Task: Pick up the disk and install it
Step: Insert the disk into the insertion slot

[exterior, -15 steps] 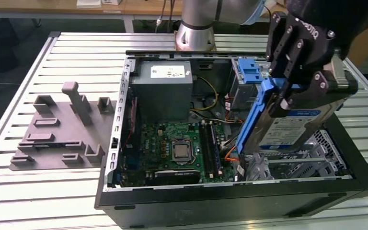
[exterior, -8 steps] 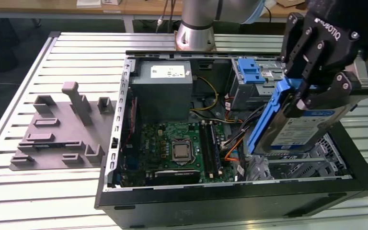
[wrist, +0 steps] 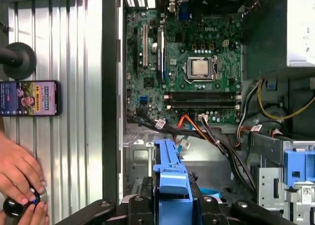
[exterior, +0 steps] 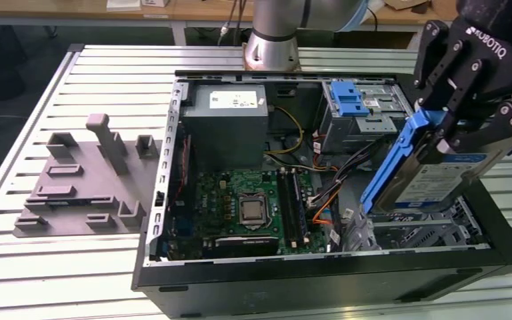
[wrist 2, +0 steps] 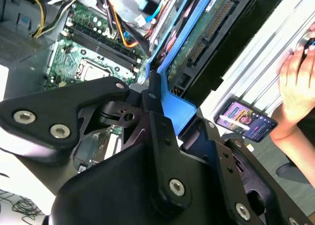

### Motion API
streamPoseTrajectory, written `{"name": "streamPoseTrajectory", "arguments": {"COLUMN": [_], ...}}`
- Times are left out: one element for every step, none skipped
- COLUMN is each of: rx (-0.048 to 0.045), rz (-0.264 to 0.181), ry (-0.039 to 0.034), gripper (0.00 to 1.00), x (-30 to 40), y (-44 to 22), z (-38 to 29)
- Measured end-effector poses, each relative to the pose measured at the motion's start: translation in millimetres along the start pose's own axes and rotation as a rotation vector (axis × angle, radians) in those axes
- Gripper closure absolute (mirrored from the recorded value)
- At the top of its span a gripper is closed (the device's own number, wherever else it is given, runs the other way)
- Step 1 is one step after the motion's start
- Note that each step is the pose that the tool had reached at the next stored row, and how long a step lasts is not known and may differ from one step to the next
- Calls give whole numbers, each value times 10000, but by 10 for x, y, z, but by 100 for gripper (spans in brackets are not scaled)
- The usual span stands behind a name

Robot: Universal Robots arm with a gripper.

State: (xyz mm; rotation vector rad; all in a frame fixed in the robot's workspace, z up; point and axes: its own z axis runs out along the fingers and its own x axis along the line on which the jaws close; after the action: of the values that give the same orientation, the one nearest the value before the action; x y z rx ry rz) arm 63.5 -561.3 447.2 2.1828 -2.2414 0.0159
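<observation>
Currently I am gripping the disk (exterior: 425, 175) in my gripper (exterior: 456, 137), clamped on its blue carrier edges; rigid, likely weighty and shock-sensitive, it is hanging below my fingers over the open case (exterior: 327, 257).

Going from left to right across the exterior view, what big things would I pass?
Grey fixture block → power-supply box → blue drive cage → disk, held tilted over the case by the gripper.

Even, diffuse overhead light; moderately bright. Slatted table (exterior: 25, 133) washes pale with mild glare near its far edge. Computer case (exterior: 327, 273) interior is dim, shadowed beneath the gripper (exterior: 469, 127). In the second wrist view the gripper (wrist 2: 162, 136) is soft, out of focus.
</observation>
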Motion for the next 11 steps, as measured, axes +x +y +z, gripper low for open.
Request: {"name": "streamPoseTrajectory", "arguments": {"rx": [0,0,0,0,0,0,0,0,0,0,0], "rz": [0,-1,0,-1,0,0,0,-1,0,0,0], "ry": [2,3,2,3,4,4,1,1,2,1,1], "gripper": [64,64,64,64,64,64,64,64,64,64,64], "x": [0,0,-1,-2,-2,-1,-1,-1,-1,-1,-1], "y": [-25,-51,-70,-78,-78,-78,-78,-79,-79,-79,-79], "z": [5,10,15,17,17,17,18,18,18,19,19]}}
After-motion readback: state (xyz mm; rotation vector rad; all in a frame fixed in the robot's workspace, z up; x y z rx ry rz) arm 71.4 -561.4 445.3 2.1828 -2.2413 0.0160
